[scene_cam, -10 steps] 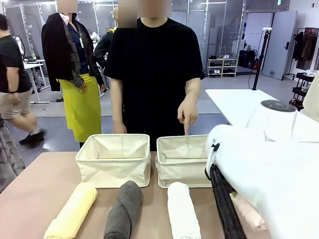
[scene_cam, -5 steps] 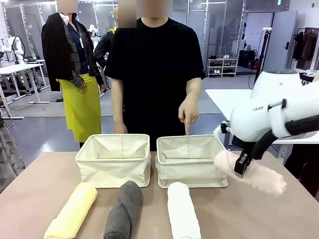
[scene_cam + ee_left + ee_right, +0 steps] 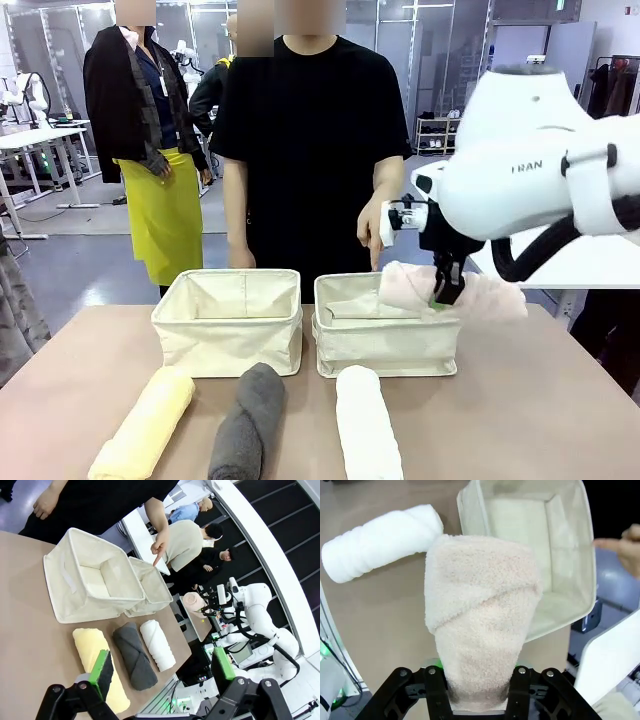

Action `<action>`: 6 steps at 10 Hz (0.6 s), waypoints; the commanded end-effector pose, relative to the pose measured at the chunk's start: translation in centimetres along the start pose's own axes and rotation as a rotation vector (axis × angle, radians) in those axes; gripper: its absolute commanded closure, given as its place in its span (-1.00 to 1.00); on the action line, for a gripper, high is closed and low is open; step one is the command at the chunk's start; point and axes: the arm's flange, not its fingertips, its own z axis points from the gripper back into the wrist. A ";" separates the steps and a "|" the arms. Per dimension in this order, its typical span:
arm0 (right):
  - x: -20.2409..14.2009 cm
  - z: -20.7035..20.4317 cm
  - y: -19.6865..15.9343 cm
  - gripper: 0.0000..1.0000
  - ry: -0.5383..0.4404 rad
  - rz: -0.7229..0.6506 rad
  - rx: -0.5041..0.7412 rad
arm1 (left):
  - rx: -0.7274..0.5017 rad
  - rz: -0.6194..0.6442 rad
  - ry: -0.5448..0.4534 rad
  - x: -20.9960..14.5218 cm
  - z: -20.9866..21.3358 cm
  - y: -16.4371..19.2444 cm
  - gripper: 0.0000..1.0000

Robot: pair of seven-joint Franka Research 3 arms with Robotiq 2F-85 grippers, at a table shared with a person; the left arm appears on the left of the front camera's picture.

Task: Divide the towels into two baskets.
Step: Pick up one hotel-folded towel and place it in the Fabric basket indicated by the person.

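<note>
My right gripper [image 3: 445, 287] is shut on the pale pink towel [image 3: 485, 297], holding it in the air over the right rim of the right basket [image 3: 385, 350]. In the right wrist view the pink towel [image 3: 480, 615] rises from my right gripper [image 3: 480, 685], with the basket [image 3: 570, 550] below it. The left basket [image 3: 228, 345] stands beside the right one. On the table in front of them lie the yellow towel [image 3: 145, 425], the grey towel [image 3: 248, 420] and the white towel [image 3: 365, 425]. My left gripper [image 3: 162, 667] is held open and level, off to the side.
A person in black stands at the far edge, one hand [image 3: 375, 228] pointing a finger down at the right basket. Bare tabletop [image 3: 540, 400] lies right of the white towel. Other people stand farther back.
My right arm has carried the pink towel up from the table's right side and leftward, to above the right basket. The three other towels and the person's pointing hand have stayed put.
</note>
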 end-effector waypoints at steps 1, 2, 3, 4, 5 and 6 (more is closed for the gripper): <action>2.3 -0.8 -2.9 0.15 0.051 0.138 0.008 | -0.015 -0.010 -0.005 -0.1 0.3 -0.3 -1.00; 3.5 -1.6 -4.1 0.15 0.070 0.172 0.017 | -0.015 -0.010 -0.005 -0.1 0.3 -0.3 -1.00; 4.5 -2.7 -5.2 0.15 0.071 0.187 0.034 | -0.015 -0.010 -0.005 -0.1 0.3 -0.3 -1.00; 5.0 -3.5 -5.7 0.15 0.037 0.148 0.054 | -0.015 -0.010 -0.005 -0.1 0.3 -0.3 -1.00; 3.5 -1.8 -3.1 0.15 0.049 0.141 0.016 | -0.015 -0.010 -0.005 -0.1 0.3 -0.3 -1.00; 3.5 -1.8 -3.1 0.15 0.049 0.141 0.016 | -0.015 -0.010 -0.005 -0.1 0.3 -0.3 -1.00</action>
